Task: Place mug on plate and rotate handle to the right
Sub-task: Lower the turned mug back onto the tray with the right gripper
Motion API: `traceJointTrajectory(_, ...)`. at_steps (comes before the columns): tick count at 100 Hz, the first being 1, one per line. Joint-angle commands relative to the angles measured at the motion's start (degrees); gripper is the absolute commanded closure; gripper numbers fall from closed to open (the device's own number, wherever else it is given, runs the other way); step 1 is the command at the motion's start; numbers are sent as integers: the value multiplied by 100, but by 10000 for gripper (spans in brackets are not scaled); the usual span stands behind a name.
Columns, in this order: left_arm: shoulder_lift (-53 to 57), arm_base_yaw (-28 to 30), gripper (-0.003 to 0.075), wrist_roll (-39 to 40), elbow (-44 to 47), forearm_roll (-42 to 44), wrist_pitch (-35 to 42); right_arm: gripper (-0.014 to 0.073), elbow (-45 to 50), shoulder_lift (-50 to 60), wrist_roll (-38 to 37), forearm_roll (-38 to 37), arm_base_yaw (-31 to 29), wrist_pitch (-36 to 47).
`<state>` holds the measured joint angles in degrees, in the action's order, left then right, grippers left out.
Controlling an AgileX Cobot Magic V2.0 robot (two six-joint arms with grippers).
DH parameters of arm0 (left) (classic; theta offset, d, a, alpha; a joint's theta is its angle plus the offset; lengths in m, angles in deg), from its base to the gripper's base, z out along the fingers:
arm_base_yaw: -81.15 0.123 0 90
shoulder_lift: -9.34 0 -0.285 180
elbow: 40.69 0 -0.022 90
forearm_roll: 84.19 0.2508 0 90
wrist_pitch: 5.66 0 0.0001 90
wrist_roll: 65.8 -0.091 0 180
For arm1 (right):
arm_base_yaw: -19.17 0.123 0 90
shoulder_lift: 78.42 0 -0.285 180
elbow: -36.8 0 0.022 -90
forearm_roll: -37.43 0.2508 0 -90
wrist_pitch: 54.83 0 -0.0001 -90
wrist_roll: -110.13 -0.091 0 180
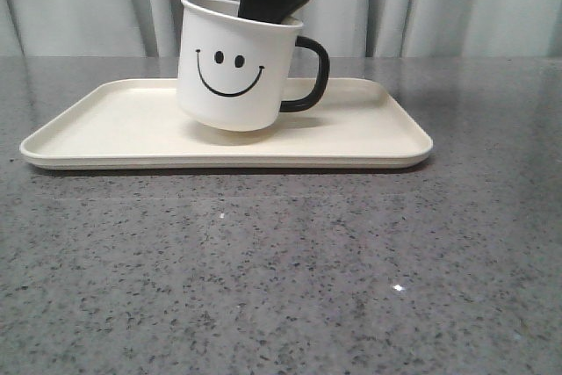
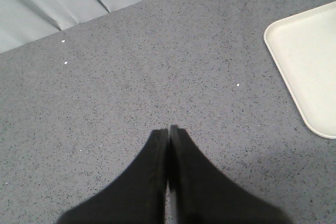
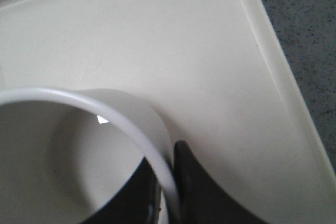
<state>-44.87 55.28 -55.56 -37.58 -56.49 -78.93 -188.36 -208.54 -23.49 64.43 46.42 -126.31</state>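
I saw the right gripper with its jaws clamped on the mug rim, tilted just above the plate, handle pointing right; the left gripper hung clenched over the tabletop.

The white mug with a black smiley face hangs tilted just above the cream rectangular plate, its rim pinched between the right gripper's fingers. Its glossy black handle points right, beside that gripper.
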Motion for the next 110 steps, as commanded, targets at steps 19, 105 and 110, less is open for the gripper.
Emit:
traceJointTrajectory(19, 14, -42, 740, 68, -122, 114, 110, 708, -151, 367, 71, 181, -5, -503)
traceJointTrajectory(105, 14, -42, 740, 68, -122, 15, 110, 708, -149, 272, 36, 186, -5, -503)
traceJointTrajectory(110, 14, -42, 740, 68, -122, 15, 110, 708, -149, 272, 36, 186, -5, -503)
